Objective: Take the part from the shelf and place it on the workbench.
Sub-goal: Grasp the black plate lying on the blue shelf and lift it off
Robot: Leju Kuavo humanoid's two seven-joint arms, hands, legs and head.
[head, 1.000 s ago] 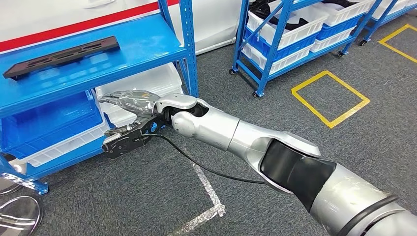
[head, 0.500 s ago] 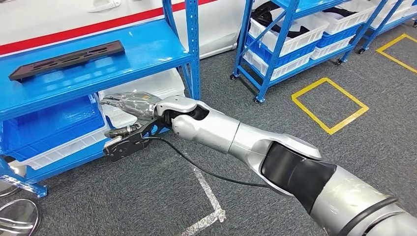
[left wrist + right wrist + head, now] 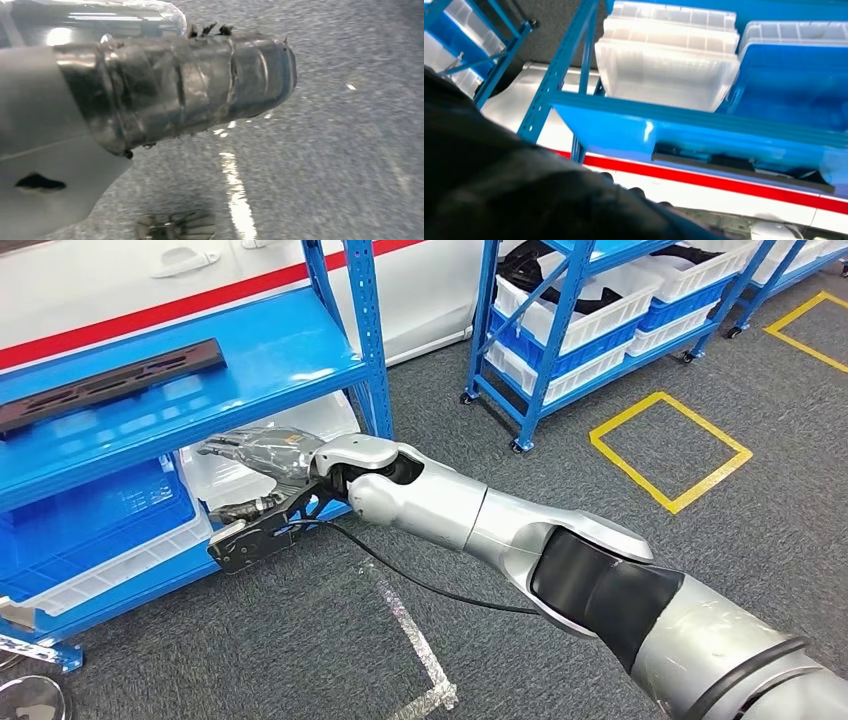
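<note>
The right hand (image 3: 262, 455) is held out in front of the shelf (image 3: 290, 340), fingers apparently apart and empty; it should be rising toward the dark part (image 3: 105, 388).

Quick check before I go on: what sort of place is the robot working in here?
Most likely a factory or warehouse parts area: blue steel shelving stocked with plastic bins, a long black part on the near shelf, and yellow tape boxes marked on the grey floor.

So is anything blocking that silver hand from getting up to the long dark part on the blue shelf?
No: the right hand sits in front of the shelf board on which the part lies, with nothing between them. Nothing lies beside the part on top.
</note>
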